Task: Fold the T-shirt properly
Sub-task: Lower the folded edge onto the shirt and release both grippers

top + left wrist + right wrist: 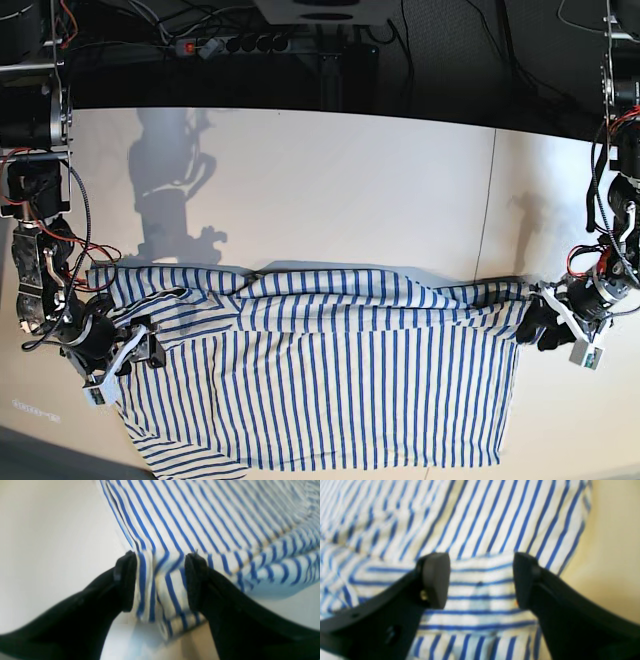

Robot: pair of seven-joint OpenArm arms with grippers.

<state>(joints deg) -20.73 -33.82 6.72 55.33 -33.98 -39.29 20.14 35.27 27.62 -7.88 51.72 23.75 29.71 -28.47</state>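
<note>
The T-shirt (330, 380), cream-white with thin blue stripes, lies spread across the white table (330, 180), with a folded edge running along its far side. My left gripper (535, 325) is at the shirt's right end in the base view. In the left wrist view the left gripper (161, 556) has its black fingers apart, with a bunched fold of the T-shirt (200, 512) standing between them. My right gripper (140, 350) is at the shirt's left end. In the right wrist view the right gripper (480, 556) is spread wide over the flat T-shirt (482, 517).
A seam (490, 200) runs across the table on the right side. Cables and a power strip (230, 43) lie behind the table's far edge. The shirt's lower hem (400, 465) reaches close to the table's near edge.
</note>
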